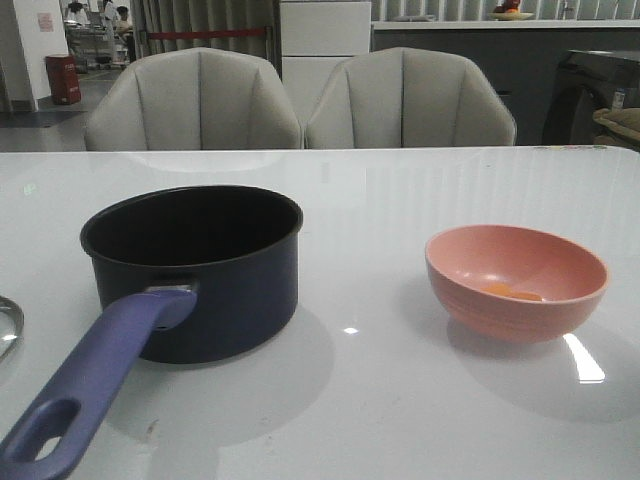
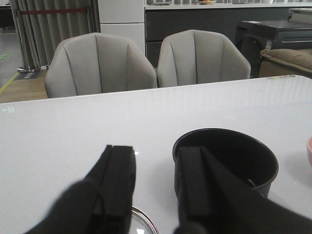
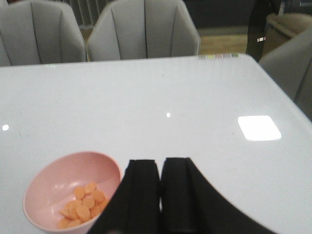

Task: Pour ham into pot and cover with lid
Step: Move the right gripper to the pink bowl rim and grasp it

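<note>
The dark navy pot (image 1: 195,265) stands left of centre on the white table, its purple-blue handle (image 1: 95,385) pointing toward the front left; it also shows in the left wrist view (image 2: 234,156). The ham (image 1: 512,292), several small orange pieces, lies in a pink bowl (image 1: 516,282) at the right; the right wrist view shows the ham (image 3: 83,204) in the bowl (image 3: 68,180). Only the lid's steel rim shows, at the front view's left edge (image 1: 8,322) and under the left gripper (image 2: 144,222). My left gripper (image 2: 156,161) is open above the table beside the pot. My right gripper (image 3: 161,168) is shut and empty beside the bowl.
Two grey chairs (image 1: 300,95) stand behind the table's far edge. A bright light reflection (image 3: 258,127) lies on the table (image 3: 195,97) right of the bowl. The table's right edge runs close past it.
</note>
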`<control>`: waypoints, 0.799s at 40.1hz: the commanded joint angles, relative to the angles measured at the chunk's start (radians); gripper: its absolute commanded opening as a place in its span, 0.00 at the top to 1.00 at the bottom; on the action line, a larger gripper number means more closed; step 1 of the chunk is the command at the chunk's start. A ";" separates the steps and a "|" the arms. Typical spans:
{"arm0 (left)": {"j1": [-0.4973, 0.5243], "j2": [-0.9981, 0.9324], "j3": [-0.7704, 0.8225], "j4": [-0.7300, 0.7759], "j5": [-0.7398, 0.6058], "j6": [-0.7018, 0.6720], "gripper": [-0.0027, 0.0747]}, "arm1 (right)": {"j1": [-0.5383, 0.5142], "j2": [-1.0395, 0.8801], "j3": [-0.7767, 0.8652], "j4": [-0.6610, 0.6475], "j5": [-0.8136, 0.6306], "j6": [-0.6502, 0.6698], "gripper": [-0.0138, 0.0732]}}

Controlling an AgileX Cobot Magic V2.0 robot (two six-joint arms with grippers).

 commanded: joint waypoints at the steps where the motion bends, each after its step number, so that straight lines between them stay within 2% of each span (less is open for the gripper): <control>1: -0.009 0.011 -0.025 -0.002 -0.086 0.001 0.66 | -0.005 0.082 -0.052 0.000 -0.023 0.001 0.65; 13: -0.009 0.011 -0.025 -0.002 -0.079 0.001 0.67 | 0.005 0.159 -0.061 0.011 -0.011 0.002 0.62; 16: -0.009 0.011 -0.025 -0.002 -0.080 0.001 0.67 | 0.038 0.174 -0.087 0.011 0.036 -0.002 0.53; 22: -0.009 0.011 -0.025 -0.002 -0.080 0.001 0.67 | 0.107 0.243 -0.171 0.011 0.107 -0.026 0.27; 25: -0.009 0.011 -0.025 -0.002 -0.080 0.001 0.67 | 0.129 0.289 -0.217 0.011 0.126 -0.028 0.19; 32: -0.009 0.011 -0.025 -0.002 -0.080 0.001 0.67 | 0.149 0.462 -0.374 0.017 0.253 -0.028 0.18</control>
